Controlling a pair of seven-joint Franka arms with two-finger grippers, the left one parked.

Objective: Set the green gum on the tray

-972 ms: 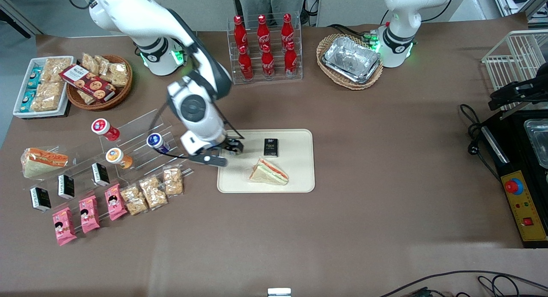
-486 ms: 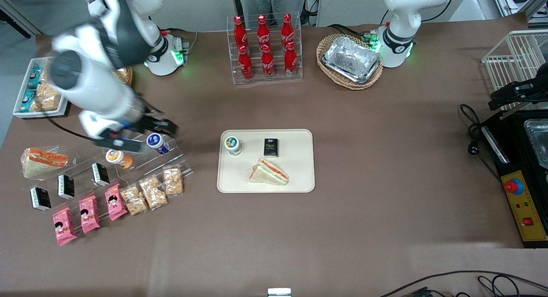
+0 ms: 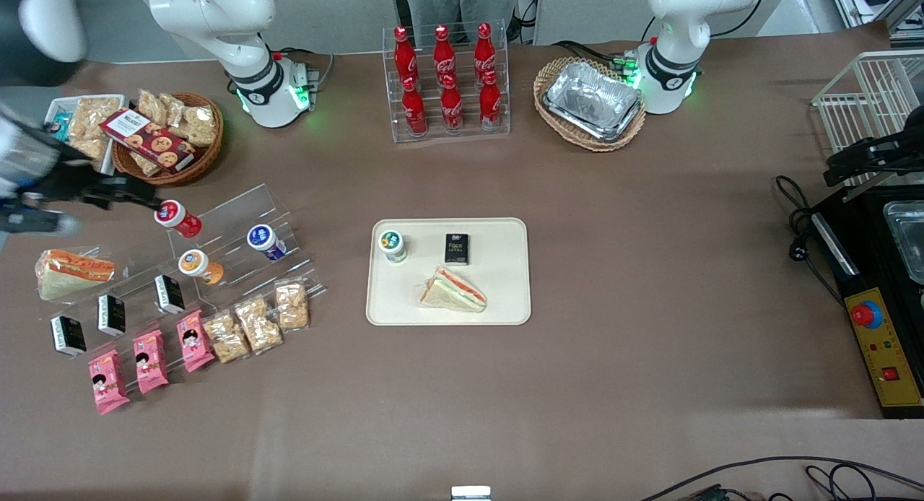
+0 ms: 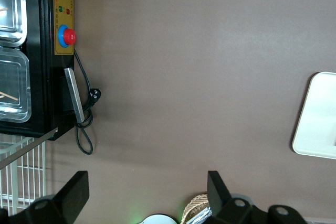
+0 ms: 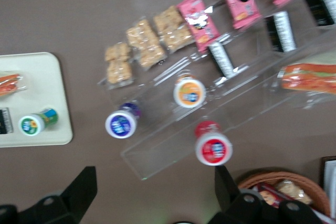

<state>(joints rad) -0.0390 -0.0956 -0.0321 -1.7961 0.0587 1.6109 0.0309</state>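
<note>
Tool hangs open, well apart from green gum on tray.

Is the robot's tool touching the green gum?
Apart. The front view shows the green gum standing on the tray, while the tool is away near the red-lidded bottle.

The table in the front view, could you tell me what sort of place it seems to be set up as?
Probably a mock snack shop or kiosk counter in a robotics lab: an acrylic rack of cola bottles, snack packets laid in rows, and a tray already holding the green gum. The gripper hangs open above the bottle display.
</note>
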